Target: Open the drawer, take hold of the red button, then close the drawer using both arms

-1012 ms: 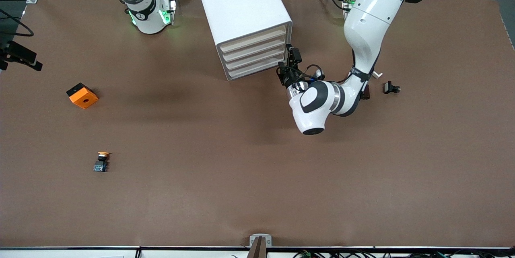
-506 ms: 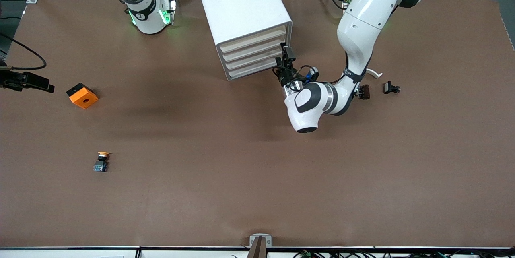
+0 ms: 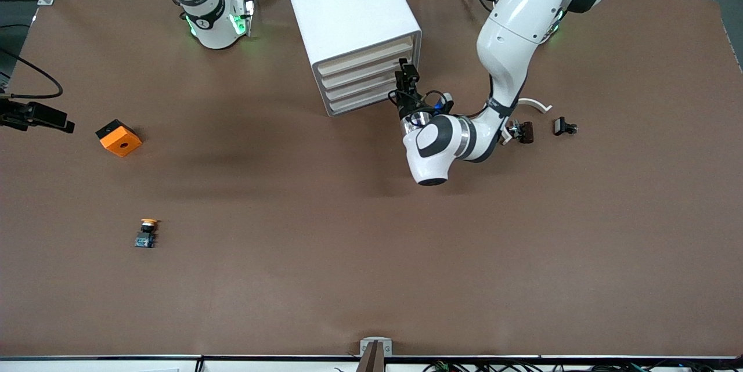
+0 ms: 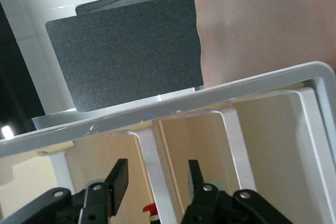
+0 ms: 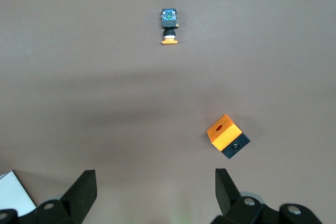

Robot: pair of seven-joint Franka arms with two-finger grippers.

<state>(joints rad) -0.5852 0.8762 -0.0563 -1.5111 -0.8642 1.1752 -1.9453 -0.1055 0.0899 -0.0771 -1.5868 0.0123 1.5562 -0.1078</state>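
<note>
Left end effector [image 3: 404, 83], fingers spread and gripping nothing, sits right at the cabinet [image 3: 348, 18] front's left-arm-side edge facing the stacked drawers [image 3: 367, 78], their long axis running across the front; right end effector [image 5: 152, 192], also spread, waits high over the surface [image 3: 348, 256] away from the cabinet.

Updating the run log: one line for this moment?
left claw: open at cabinet drawer fronts | right claw: open, waiting | drawers shut
</note>
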